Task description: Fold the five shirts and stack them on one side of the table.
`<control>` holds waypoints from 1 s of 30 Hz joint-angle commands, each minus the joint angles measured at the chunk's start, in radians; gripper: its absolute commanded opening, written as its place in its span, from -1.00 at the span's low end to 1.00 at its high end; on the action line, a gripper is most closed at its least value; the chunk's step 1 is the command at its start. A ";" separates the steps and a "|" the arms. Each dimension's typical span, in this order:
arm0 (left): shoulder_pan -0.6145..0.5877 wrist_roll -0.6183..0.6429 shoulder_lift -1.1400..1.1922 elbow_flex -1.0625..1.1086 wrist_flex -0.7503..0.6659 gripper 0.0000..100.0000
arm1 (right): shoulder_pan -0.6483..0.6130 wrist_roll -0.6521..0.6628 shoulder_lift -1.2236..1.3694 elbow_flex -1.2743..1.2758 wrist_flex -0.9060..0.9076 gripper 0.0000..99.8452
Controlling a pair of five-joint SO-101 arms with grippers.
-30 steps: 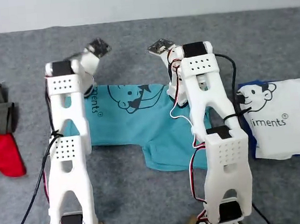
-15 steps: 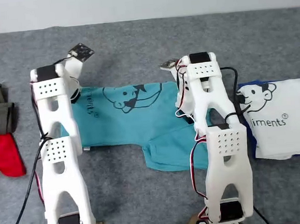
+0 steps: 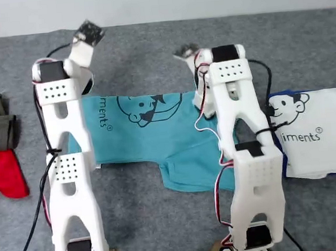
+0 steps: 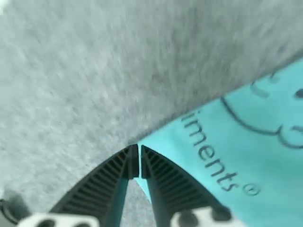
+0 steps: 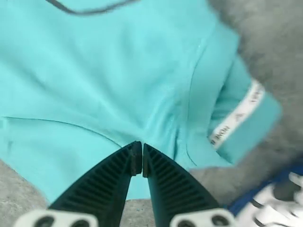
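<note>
Two claws hover empty over the teal shirt (image 3: 151,138), spread mid bench (image 3: 301,45).
Left claw (image 4: 134,163) is just above its far-left corner, right claw (image 5: 137,158) above a fold; risk: corner slips free, cloth bunches during folding.

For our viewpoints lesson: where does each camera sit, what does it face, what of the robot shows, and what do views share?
High view: fixed above the arm bases, looking down over the table; the left arm and right arm show.
Left wrist view: on the left wrist, facing past the left gripper at the teal shirt's edge.
Right wrist view: on the right wrist, facing past the right gripper at the same shirt.
Shared: all three show the teal shirt.
</note>
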 commanded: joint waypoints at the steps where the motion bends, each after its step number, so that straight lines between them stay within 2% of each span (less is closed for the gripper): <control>1: 0.031 0.031 -0.152 -0.036 0.025 -0.97 | -0.004 -0.011 -0.193 -0.017 0.044 -0.98; 5: 0.069 0.052 -0.232 -0.010 0.028 -0.96 | 0.027 -0.077 -0.337 -0.015 0.044 -0.98; 8: 0.103 0.052 -0.311 0.096 0.028 -0.96 | 0.068 -0.132 -0.435 -0.015 0.044 -0.98; 16: 0.222 0.051 -0.658 0.651 0.025 -0.97 | 0.211 -0.158 -0.716 0.153 0.044 -0.98; 23: 0.483 0.049 -0.884 1.101 0.021 -0.97 | 0.423 -0.161 -0.964 0.393 0.044 -0.98; 28: 0.692 0.048 -0.910 1.231 0.020 -0.96 | 0.621 -0.153 -1.093 0.574 0.039 -0.98; 30: 0.753 0.048 -0.908 1.260 0.018 -0.89 | 0.690 -0.153 -1.133 0.629 0.038 -0.98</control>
